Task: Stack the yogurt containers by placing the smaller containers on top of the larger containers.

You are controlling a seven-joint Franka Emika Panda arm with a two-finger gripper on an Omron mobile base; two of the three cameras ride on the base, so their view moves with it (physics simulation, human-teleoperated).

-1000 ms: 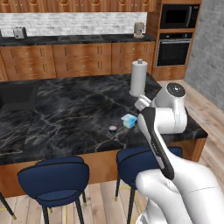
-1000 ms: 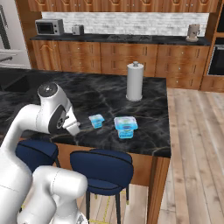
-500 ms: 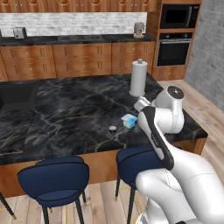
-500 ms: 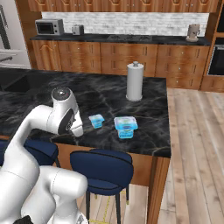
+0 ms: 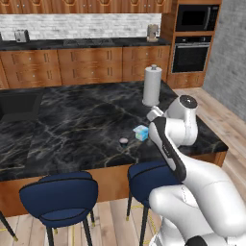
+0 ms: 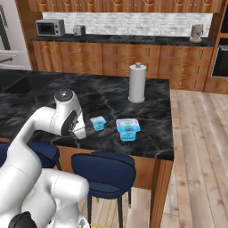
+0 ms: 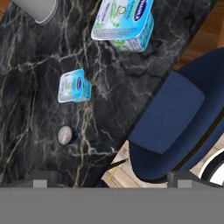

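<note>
The gripper [image 7: 109, 178] stands wide open with nothing between its two finger tips [image 7: 40, 178], and it hangs above the front edge of the black marble counter [image 7: 26, 87], looking down on it. Nearest to it in the hand view lies the tiny round cup [image 7: 65, 135], dark with a pale top, standing alone on the stone. A little further lies the small light-blue pack [image 7: 74, 85], and beyond that, well apart from it, the bigger blue and white pack [image 7: 124, 22] (its printed lid faces up). None of the three touches another; each sits directly on the counter. In the right base view the small pack [image 6: 98, 123] is just beside the arm's hand, with the bigger pack [image 6: 128, 128] to its right, near the counter's front edge. Behind them stands the tall white paper-towel roll [image 6: 137, 83], upright. Below the counter edge are blue stools [image 7: 170, 127], and a wooden floor [image 6: 196, 147] lies past the counter's end.
</note>
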